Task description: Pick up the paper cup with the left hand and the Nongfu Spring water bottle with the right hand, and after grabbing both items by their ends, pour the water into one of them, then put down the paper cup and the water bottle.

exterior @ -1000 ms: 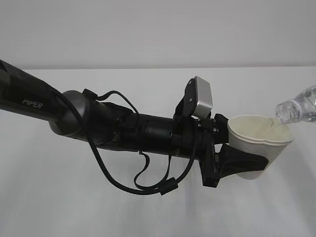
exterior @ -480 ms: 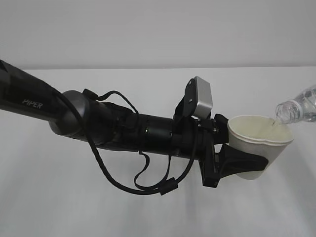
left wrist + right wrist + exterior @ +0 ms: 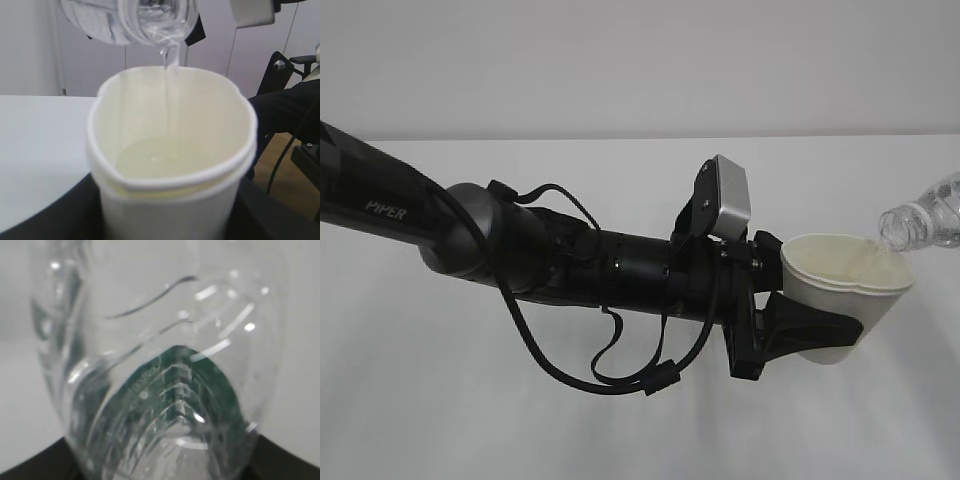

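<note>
1. My left arm (image 3: 520,250) was the biggest thing in the exterior view, a black limb reaching from the left edge towards the right over the white table (image 3: 470,420); its upper end ran out of the picture, so I could not see its base.
2. My right arm was out of the exterior view. In the right wrist view only a dark edge of my right hand (image 3: 40,462) showed at the bottom corners, closed around the base of the Nongfu Spring water bottle (image 3: 160,365), which filled that blurred view; its green label was only a smear through the plastic.
3. In the exterior view the bottle (image 3: 920,218) was cut off by the right edge, only its tilted neck and mouth showing, just above the cup's far rim.
4. My left hand (image 3: 810,335) gripped the paper cup (image 3: 845,290) low down, fingers (image 3: 800,325) pressed on its sides, the rim squeezed out of round.
5. The cup (image 3: 170,165) was upright, clear of the table, nearly filling the left wrist view and hiding part of my fingers.
6. A thin stream of water (image 3: 170,57) fell from the bottle's mouth into it; a shallow pool lay at the bottom.
7. Loose cables (image 3: 620,375) hung under my wrist, and the grey camera box (image 3: 730,195) sat above it.
</note>
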